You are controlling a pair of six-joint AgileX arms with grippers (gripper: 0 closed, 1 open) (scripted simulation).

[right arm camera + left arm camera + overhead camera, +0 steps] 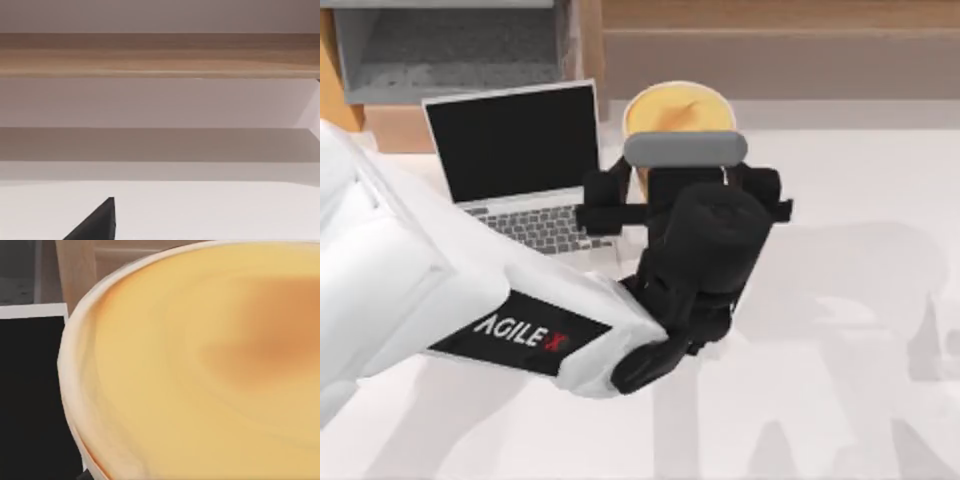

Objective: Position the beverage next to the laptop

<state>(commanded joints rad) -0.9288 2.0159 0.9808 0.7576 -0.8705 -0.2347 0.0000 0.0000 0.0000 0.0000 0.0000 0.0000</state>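
Note:
The beverage (672,108), an orange-yellow cylinder with a round top, stands just right of the laptop (515,150), close to its screen edge. The laptop is silver-white and open, with a black screen and grey keys. My left gripper (682,185) reaches in from the left and sits right at the beverage, its black body covering the cup's near side. In the left wrist view the beverage's top (200,370) is very close, with a darker orange streak, and the laptop's black screen (30,400) is beside it. A black part of my right gripper (97,222) hangs over the white table.
A grey shelf unit (450,50) stands behind the laptop at the back left. A wooden ledge (770,40) runs along the back. The white table (860,350) spreads out to the right and front.

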